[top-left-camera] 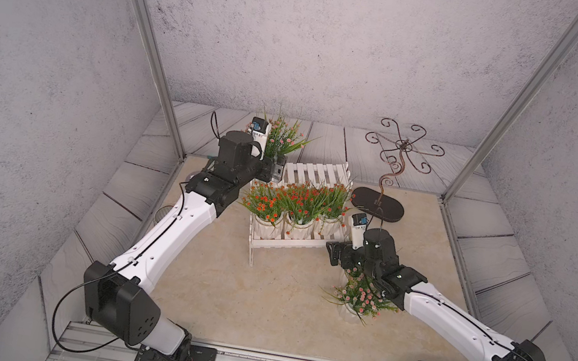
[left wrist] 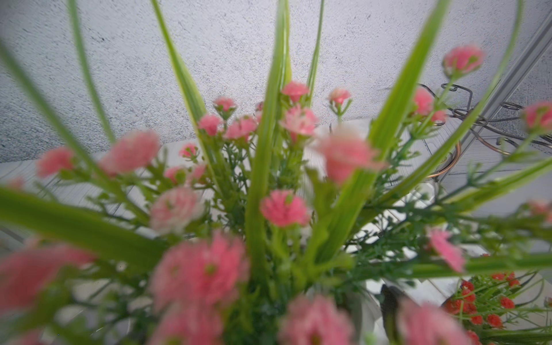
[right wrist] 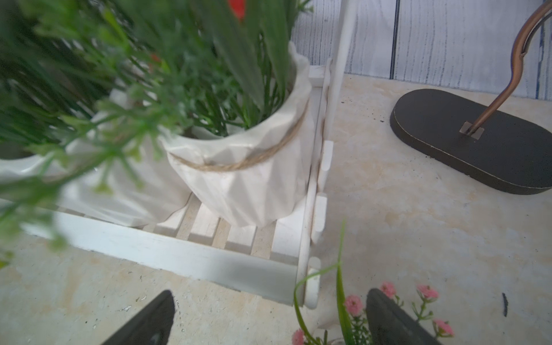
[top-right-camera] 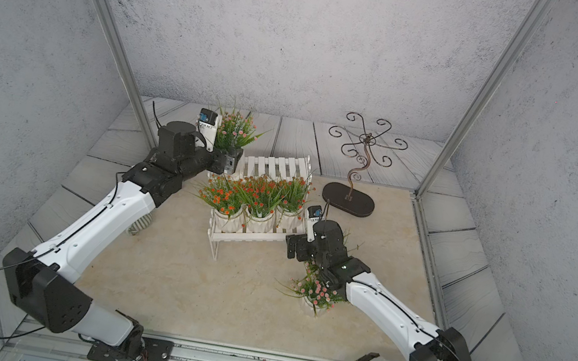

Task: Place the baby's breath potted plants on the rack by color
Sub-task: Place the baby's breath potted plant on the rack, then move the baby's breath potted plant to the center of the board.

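Three orange-red baby's breath potted plants (top-left-camera: 303, 201) stand side by side on the lower tier of the white rack (top-left-camera: 314, 172). A pink plant (top-left-camera: 282, 136) rises at the left end of the upper tier. My left gripper (top-left-camera: 275, 171) is open around its hidden pot. In the left wrist view its pink flowers (left wrist: 283, 209) fill the frame, with one finger (left wrist: 388, 307) beside the pot. My right gripper (top-left-camera: 333, 252) is open and empty by the rack's right front corner (right wrist: 304, 268). Another pink plant (top-left-camera: 359, 296) stands on the table under the right arm.
A dark scrolled metal stand with an oval base (top-left-camera: 378, 204) stands right of the rack. A grey ribbed pot (top-right-camera: 143, 222) lies under the left forearm. Metal frame posts rise at both back corners.
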